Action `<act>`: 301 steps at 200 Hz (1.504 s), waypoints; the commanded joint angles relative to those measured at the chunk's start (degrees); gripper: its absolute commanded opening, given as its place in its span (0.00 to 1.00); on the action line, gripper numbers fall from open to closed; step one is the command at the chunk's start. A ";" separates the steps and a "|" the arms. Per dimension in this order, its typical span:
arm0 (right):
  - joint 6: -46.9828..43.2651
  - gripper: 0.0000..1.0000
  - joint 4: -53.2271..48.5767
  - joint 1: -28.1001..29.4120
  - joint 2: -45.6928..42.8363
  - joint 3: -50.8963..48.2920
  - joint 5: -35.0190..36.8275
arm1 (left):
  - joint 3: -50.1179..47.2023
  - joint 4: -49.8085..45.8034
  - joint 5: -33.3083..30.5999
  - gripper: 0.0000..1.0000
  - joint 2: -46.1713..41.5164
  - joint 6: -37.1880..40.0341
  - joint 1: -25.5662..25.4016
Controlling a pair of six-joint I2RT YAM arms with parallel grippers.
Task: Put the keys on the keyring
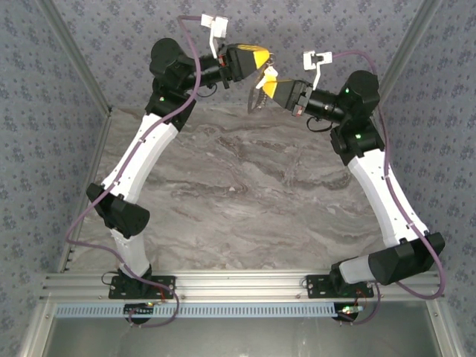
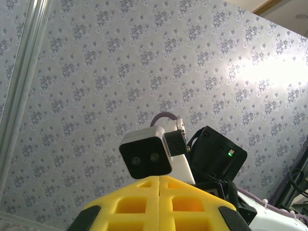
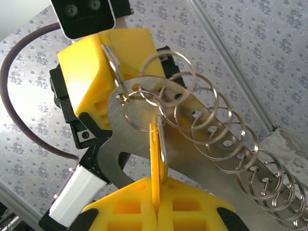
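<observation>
Pinched edge-on between the right hand's (image 3: 157, 190) closed fingers, the yellow key (image 3: 155, 149) stands against one split ring of the grey keyring (image 3: 129, 137), which the left hand (image 3: 113, 62) clamps by another ring. Left wrist view: its fingers are pressed flush. Overhead, both hands meet above the tabletop's (image 1: 245, 186) far edge, with the keyring dangling below.
</observation>
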 commanded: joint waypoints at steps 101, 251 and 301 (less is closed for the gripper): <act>-5.15 0.00 -11.32 -6.43 -3.05 5.77 -2.31 | -1.96 -2.16 0.57 0.00 -3.20 5.36 0.22; -9.55 0.00 -17.20 -3.73 0.75 13.08 -1.72 | -3.01 -4.07 0.85 0.00 -4.11 7.19 -1.26; -9.50 0.00 -17.70 -6.50 -1.67 10.61 -1.71 | -2.93 -4.33 0.69 0.00 -4.08 7.68 -1.25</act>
